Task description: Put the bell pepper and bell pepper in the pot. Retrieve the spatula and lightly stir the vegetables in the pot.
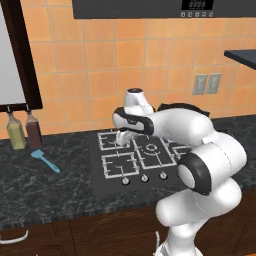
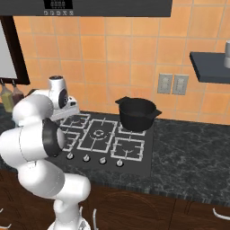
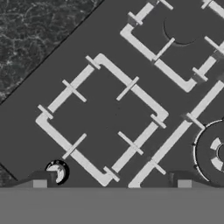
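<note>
My gripper [image 1: 123, 137] hangs open over the stove's left burners, pointing down. In the hand view its fingertips [image 3: 39, 180] stand wide apart with nothing between them, above a burner grate [image 3: 103, 118]. The black pot [image 2: 136, 113] sits on the back right burner; in the left base view its rim [image 1: 176, 106] peeks over my arm. Its inside is too dark to tell what it holds. The bell peppers are out of view. On the dark counter left of the stove, well clear of the gripper, lies the light-blue spatula [image 1: 45, 160].
Two bottles, one yellowish [image 1: 16, 133] and one dark red [image 1: 33, 131], stand at the back left by the wall. The stove knobs [image 1: 144, 178] line its front edge. A dark shelf [image 2: 211, 67] juts out at the upper right.
</note>
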You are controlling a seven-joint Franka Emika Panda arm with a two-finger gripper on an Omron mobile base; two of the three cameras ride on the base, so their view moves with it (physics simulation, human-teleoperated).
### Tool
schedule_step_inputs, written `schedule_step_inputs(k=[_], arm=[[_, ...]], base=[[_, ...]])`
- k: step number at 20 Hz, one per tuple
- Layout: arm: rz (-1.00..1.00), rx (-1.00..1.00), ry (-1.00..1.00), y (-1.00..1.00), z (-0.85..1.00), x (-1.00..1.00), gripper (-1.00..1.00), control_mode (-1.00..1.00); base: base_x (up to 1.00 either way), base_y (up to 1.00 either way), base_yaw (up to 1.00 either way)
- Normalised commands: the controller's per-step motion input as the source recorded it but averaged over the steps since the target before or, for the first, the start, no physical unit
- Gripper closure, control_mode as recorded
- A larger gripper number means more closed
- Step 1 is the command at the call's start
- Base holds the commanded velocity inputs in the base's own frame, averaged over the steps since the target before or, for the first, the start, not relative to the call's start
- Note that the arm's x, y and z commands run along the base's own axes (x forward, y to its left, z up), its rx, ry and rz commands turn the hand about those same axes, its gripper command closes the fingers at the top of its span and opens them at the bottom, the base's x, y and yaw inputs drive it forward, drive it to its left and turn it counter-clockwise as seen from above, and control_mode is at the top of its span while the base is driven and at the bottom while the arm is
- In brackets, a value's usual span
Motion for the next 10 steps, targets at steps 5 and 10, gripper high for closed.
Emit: schedule_step_inputs(k=[5, 10], arm=[[0.12, -0.04, 0.07, 1.0, -0.02, -0.08, -1.0, -1.0], [-0.04, 0.0, 0.01, 1.0, -0.15, 0.01, -1.0, -1.0]], base=[[0.0, 0.0, 0.0], [0.0, 0.0, 0.0]])
